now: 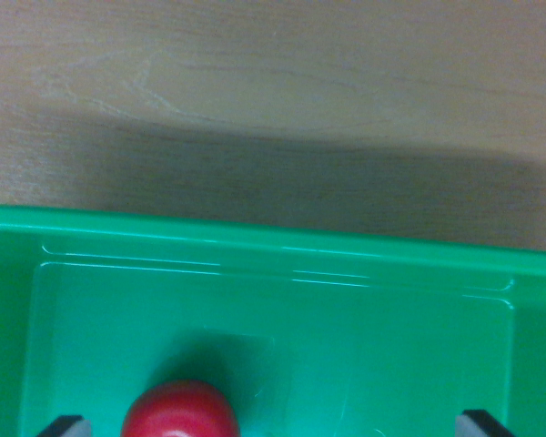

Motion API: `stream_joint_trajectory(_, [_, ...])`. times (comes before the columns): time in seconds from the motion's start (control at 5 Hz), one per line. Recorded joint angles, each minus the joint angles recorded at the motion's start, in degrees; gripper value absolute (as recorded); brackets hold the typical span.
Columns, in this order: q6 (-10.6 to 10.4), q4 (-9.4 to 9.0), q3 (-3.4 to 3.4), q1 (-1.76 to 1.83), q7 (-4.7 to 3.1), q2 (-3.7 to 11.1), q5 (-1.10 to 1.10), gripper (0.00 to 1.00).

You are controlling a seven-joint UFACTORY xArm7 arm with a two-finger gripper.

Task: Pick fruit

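I am looking down from my wrist at a green tray point(273, 273) that sits on a wooden bench point(273, 100). The tray fills the lower half of what I see, and its far rim runs straight across from the wrist view's left to the wrist view's right. The bench behind it is light brown with faint wavy lines in the wood. A wide dark shadow lies on the bench just past the tray's far rim. Inside the tray, at the very bottom edge of my view and a bit to the wrist view's left, there is a round red fruit point(179, 411). I can only see its top part, because the rest is cut off by the edge of the view. It is shiny and it sits on the tray floor, with a soft dark shadow just behind it. My end effector point(273, 424) shows only as two small dark tips in the bottom corners, one fingertip point(65, 426) at the wrist view's left and one at the wrist view's right. The two tips are far apart, so my end effector is released and is grasping nothing. The fruit is between the tips, much nearer to the left one, just beside it.
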Motion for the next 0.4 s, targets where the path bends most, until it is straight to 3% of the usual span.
stream_joint_trajectory(0.2, [0.0,0.0,0.0,0.0,0.0,0.0,0.0,0.0])
stream_joint_trajectory(0.4, [-2.6,-2.37,-0.04,0.39,-0.28,0.97,0.03,0.0])
